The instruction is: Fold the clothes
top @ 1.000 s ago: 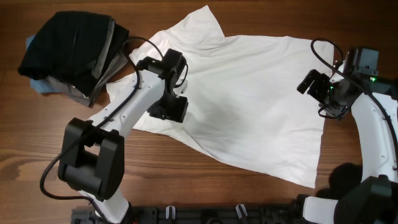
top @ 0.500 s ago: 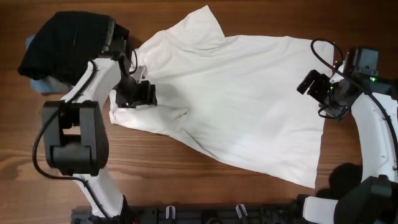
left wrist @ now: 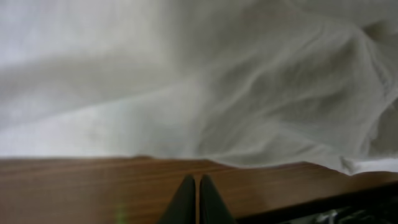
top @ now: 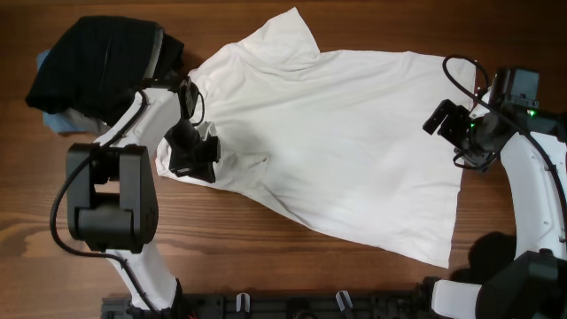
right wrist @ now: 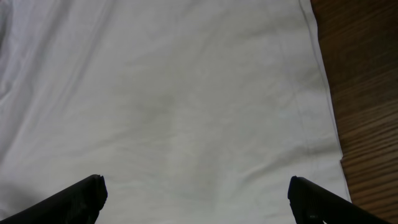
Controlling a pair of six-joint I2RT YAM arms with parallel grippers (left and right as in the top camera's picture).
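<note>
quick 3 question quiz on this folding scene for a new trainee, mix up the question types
1. True or false: the right gripper is shut on the white shirt.
2. Where does the dark pile of clothes lie in the overhead view? A) on the middle of the shirt B) at the top left C) beneath the right arm
3. Fill the gap: in the left wrist view, the left gripper has its fingertips pressed together over bare ____, just off the shirt's edge.

Key: 1 false, its fingers stand wide apart; 2 B; 3 wood
</note>
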